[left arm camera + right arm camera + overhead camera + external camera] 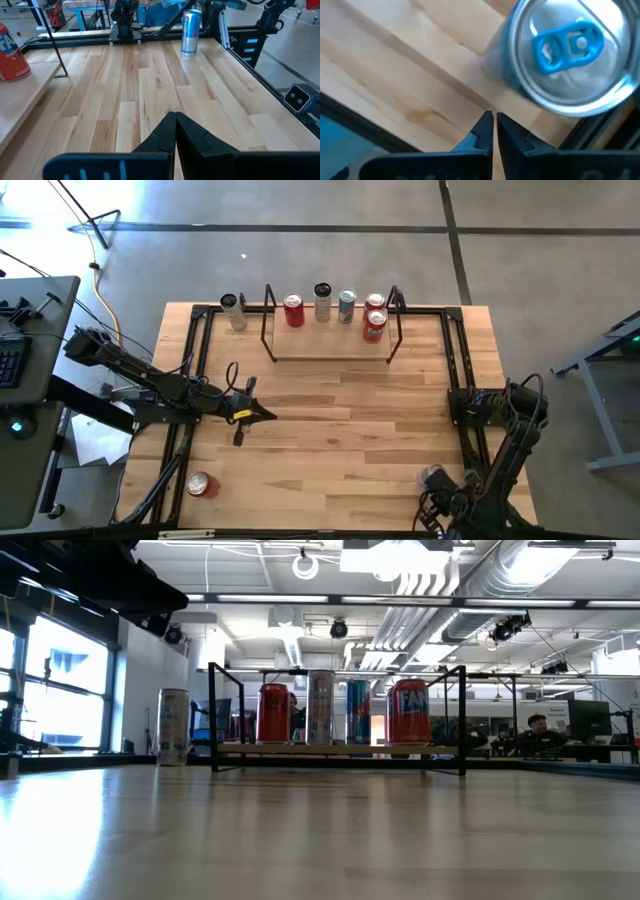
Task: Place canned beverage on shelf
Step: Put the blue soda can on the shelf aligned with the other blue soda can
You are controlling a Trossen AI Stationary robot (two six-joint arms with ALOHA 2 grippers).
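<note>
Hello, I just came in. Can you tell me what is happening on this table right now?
A two-arm robot is stocking cans onto the shelf at the table's far edge; several cans stand there, one silver can beside it. The right gripper is shut and empty above a blue-tab can at the near right corner. The left gripper waits shut over mid-table. A red can remains near the left corner.

The big wooden table (330, 420) holds a little shelf (330, 358) near its far edge. On the shelf stand five cans: a red can (293, 311), a silver can (322, 302), a blue can (346, 306) and two more red cans (374, 326). A grey can (233, 311) stands on the table just beside the shelf, toward the far left corner. A red can (201, 484) stands near the front left corner. A silver can with a blue tab (565, 55) stands near the front right corner.
</note>
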